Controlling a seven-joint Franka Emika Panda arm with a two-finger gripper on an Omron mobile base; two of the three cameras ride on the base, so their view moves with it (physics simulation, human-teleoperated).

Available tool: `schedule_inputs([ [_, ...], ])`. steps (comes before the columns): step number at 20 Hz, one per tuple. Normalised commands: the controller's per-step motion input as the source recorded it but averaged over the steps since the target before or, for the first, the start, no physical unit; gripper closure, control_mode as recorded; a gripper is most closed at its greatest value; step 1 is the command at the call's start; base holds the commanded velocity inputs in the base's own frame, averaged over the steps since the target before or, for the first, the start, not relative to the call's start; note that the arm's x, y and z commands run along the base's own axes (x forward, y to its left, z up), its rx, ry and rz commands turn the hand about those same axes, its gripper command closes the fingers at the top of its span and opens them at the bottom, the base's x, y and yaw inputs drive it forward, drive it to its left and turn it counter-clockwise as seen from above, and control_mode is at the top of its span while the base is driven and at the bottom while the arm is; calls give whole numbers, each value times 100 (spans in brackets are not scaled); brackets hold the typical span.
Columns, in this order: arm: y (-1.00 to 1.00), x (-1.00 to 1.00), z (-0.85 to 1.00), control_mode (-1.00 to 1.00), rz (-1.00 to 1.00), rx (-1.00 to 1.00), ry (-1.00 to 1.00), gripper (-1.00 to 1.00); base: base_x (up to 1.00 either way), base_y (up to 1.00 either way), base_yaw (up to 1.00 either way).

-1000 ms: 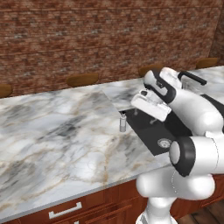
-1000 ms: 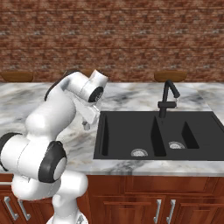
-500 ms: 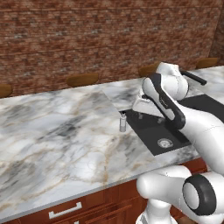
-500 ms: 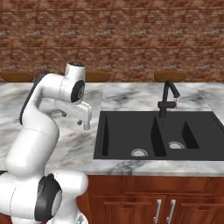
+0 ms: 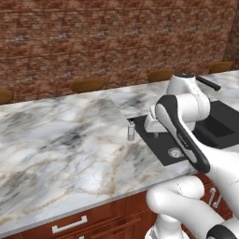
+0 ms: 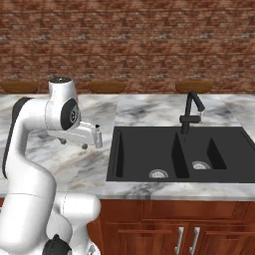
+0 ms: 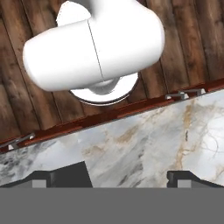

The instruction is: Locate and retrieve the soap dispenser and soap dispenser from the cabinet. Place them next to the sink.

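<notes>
The grey soap dispenser (image 5: 131, 130) is standing upright on the marble counter (image 5: 60, 154), just at the sink's (image 6: 174, 154) nine o'clock edge. The gripper (image 7: 114, 177) is hovering open, holding nothing.

Surface (image 5: 60, 154) is polished marble, white with grey and tan veining, glossy. Sink (image 6: 144, 154) is matte black, faucet (image 6: 191, 109) the same finish, drain (image 6: 158, 174) silver metal. Soap dispenser (image 5: 131, 130) is pale grey plastic with a black top. Back wall (image 6: 129, 40) is rough red brick. Base cabinets (image 6: 174, 229) are reddish-brown wood with silver metal handles.
</notes>
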Motion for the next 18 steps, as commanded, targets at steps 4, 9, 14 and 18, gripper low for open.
schedule_inputs([
  [4,-1,-14,0,-100,0,0,-2,-100,0,0,0],
  [9,0,-1,0,-100,0,0,0,-100,0,0,0],
  [14,0,0,0,-100,0,0,0,-100,0,0,0],
  [18,0,0,0,-100,0,0,0,-100,0,0,0],
])
